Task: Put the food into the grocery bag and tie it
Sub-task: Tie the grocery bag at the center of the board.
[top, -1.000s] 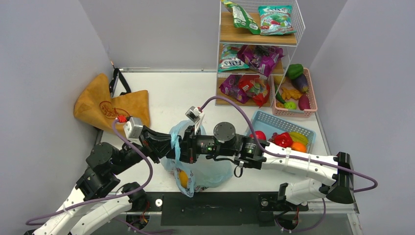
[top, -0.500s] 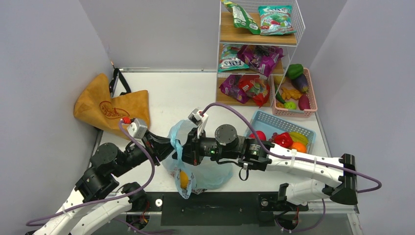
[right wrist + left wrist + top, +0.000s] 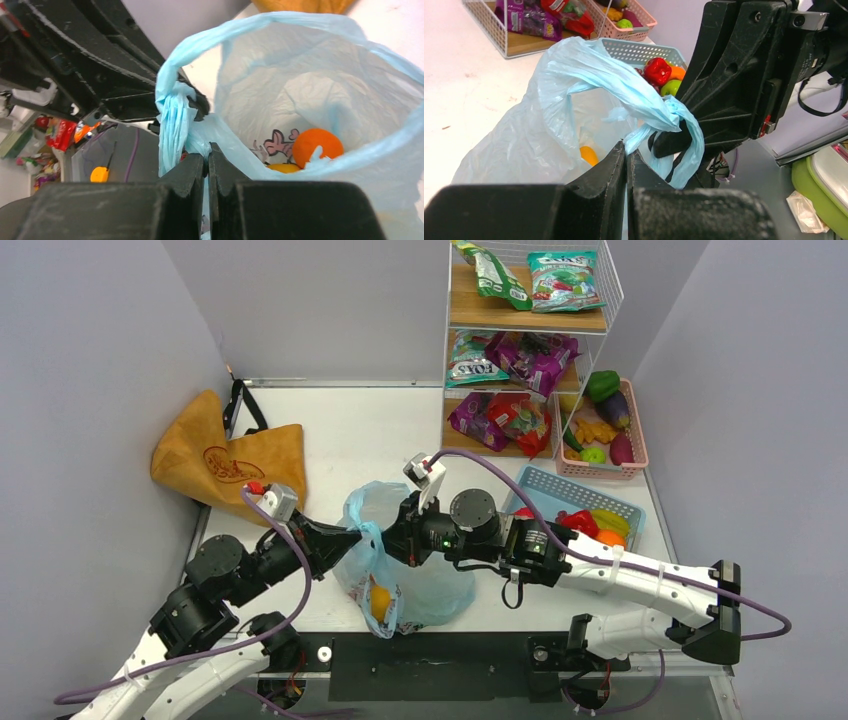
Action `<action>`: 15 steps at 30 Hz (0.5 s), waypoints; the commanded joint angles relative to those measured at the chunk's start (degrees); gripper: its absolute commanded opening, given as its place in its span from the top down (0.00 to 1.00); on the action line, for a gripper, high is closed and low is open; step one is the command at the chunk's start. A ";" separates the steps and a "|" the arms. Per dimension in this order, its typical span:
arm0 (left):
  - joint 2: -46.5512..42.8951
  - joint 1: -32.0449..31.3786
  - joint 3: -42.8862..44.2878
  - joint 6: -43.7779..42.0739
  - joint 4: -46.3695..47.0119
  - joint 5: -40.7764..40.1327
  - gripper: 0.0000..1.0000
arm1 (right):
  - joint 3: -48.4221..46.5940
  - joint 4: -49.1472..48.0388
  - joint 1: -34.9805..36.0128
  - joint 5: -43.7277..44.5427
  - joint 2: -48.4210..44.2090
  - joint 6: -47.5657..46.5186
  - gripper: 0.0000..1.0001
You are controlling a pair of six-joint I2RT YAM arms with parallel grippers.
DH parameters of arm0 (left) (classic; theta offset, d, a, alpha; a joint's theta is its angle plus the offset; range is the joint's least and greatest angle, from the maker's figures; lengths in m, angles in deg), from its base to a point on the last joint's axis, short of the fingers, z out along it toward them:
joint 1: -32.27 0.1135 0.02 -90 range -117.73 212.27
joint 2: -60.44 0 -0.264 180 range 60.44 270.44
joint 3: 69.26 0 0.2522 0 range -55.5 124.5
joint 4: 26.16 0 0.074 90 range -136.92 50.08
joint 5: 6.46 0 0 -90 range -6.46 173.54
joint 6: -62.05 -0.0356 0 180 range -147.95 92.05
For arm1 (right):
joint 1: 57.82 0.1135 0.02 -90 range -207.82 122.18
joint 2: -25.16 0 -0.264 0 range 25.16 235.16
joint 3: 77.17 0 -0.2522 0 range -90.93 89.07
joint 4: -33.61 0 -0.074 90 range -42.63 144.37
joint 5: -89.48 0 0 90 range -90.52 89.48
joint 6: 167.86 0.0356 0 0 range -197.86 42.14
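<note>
Both grippers are pressed together at the tips: the left gripper (image 3: pixel 626 150) is pinched on a twisted strand of the handle (image 3: pixel 624 87) of the blue plastic bag (image 3: pixel 514 140), at the bottom centre of its wrist view; the right gripper (image 3: pixel 208 150) is pinched on bunched plastic at the bag's rim, low in the middle of its own view, and the two are brought almost nose to nose. The bag is stood at the lower centre of the overhead view, on the table (image 3: pixel 350 430) just ahead of the arm bases, its mouth open just above the grippers in that view; an orange fruit (image 3: pixel 317 145) and a yellow piece (image 3: pixel 282 168) are seen inside, beside the cartoon print (image 3: pixel 275 142). Filling is judged at least partly done, and tying is judged begun: one handle is seen gathered around the other, but no tightened knot can be made out, so pulling through and cinching are taken as left to do. Right of the bag, a blue basket (image 3: pixel 560 488) is seen holding a red pepper (image 3: pixel 578 524), a banana and more fruit; whether these are meant for the bag cannot be told. Farther off, a tan tote (image 3: pixel 225 455) is laid at the middle left, a pink basket (image 3: pixel 605 471) of vegetables at the upper right, and a wire shelf (image 3: pixel 480 312) of snack packets at the top; none is placed between grippers and handles; only the crowding of the two wrists is judged a hindrance.
</note>
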 commanded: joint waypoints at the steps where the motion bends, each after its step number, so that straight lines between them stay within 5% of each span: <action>1: 0.24 -0.30 3.59 1.32 -2.49 -4.31 1.00 | -3.87 2.86 -1.29 6.00 0.61 -1.02 1.00; 15: 7.86 -0.22 9.36 4.03 -13.13 -30.50 1.00 | -9.21 25.56 -1.20 32.23 3.16 -5.48 1.00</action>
